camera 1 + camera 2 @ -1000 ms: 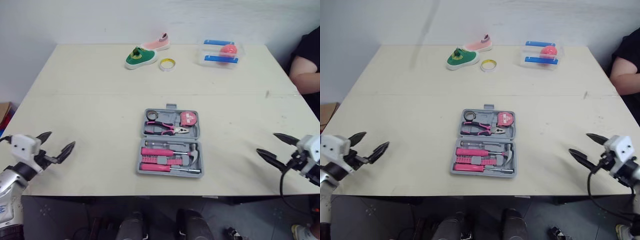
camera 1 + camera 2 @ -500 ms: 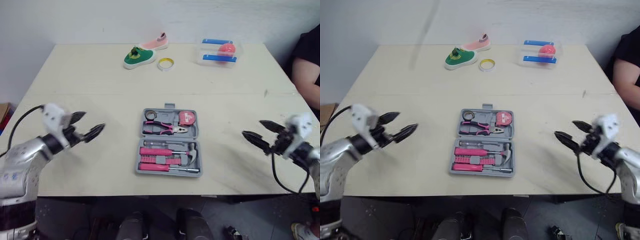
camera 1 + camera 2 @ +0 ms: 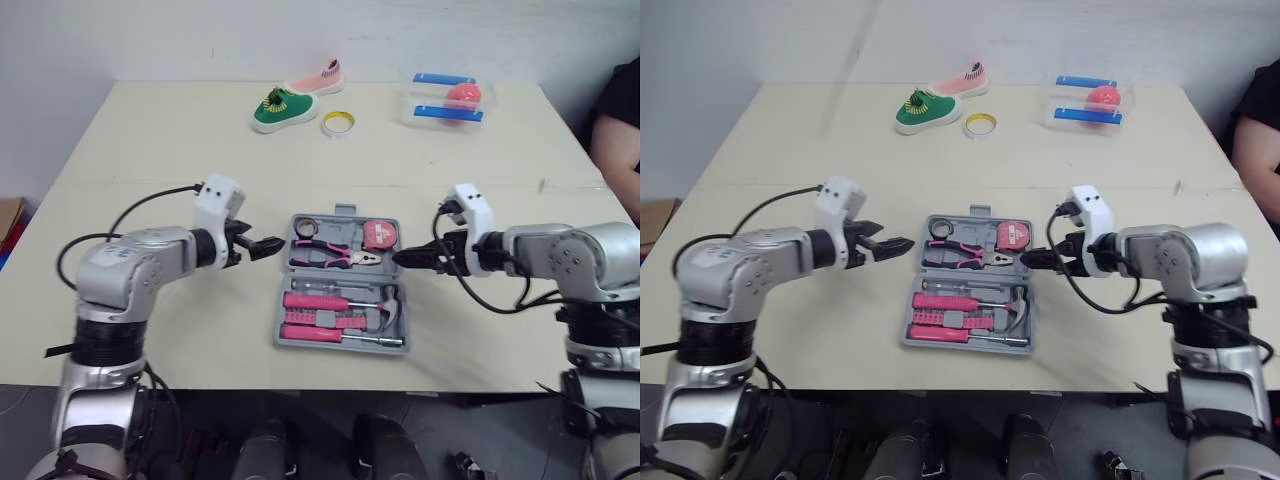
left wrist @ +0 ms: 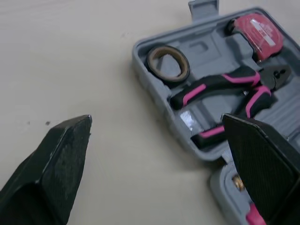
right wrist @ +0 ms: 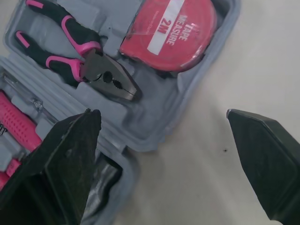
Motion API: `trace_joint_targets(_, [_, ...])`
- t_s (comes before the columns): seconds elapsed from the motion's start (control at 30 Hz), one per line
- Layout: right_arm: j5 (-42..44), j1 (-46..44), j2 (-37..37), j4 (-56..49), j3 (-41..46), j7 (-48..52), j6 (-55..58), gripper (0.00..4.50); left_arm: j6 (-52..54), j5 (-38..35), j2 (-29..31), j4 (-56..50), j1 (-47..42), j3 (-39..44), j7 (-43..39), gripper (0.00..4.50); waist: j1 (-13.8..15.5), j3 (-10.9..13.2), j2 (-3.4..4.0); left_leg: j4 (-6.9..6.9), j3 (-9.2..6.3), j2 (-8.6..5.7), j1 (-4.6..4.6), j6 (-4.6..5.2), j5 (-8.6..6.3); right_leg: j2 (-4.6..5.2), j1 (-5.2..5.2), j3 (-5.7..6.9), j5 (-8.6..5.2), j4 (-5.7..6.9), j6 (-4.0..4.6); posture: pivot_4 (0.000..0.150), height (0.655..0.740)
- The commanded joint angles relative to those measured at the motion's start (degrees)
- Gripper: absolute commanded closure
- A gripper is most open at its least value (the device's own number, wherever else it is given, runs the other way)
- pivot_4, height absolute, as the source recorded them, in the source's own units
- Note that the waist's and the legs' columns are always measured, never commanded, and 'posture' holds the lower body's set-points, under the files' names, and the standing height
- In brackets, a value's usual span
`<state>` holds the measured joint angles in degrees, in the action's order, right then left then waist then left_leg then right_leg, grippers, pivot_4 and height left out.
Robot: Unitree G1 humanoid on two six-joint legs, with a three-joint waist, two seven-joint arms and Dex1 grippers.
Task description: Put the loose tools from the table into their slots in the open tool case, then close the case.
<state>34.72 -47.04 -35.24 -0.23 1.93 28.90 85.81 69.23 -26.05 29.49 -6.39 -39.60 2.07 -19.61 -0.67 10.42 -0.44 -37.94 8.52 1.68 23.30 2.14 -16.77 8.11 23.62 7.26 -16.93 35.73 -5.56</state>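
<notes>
Both pairs apart: left fingers (image 4: 47, 159), right fingers (image 5: 61, 154) flank open tool case (image 3: 341, 276); green shoe (image 3: 281, 108), yellow tape roll (image 3: 337, 123) beyond.

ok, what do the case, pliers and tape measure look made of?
Tool case: moulded grey plastic, matte, with shaped recesses. Pliers: dull dark metal head with serrated nose; black and pink grips, probably rubbery plastic. Tape measure: red plastic shell, likely, slightly glossy, printed label.

Green shoe (image 3: 280, 108), pink shoe (image 3: 318, 80), tape ring (image 3: 337, 123), container (image 3: 448, 101).
</notes>
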Motion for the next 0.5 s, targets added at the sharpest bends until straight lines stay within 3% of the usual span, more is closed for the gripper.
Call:
trace_joint_targets(0.03, [-2.41,-3.77,1.68,1.06,0.45,-3.62,4.51,0.0,-1.9,2.68,-1.64,2.13,-1.89,0.29,2.47,0.02,0.14,0.0,0.0,-0.01,0.0,0.01,0.0,0.0,0.0,-0.01,0.01,0.03,0.0,0.0,0.0,0.15,0.74])
trace_joint_targets(0.5, [-9.76,-9.96,5.16,9.62,-1.81,-8.83,6.23,0.0,-2.55,6.61,-4.98,8.96,-5.31,-3.19,2.35,0.02,0.18,0.0,0.0,-0.03,0.1,0.02,0.0,-0.03,0.04,-0.06,0.09,0.18,0.0,0.13,0.0,0.15,0.74])
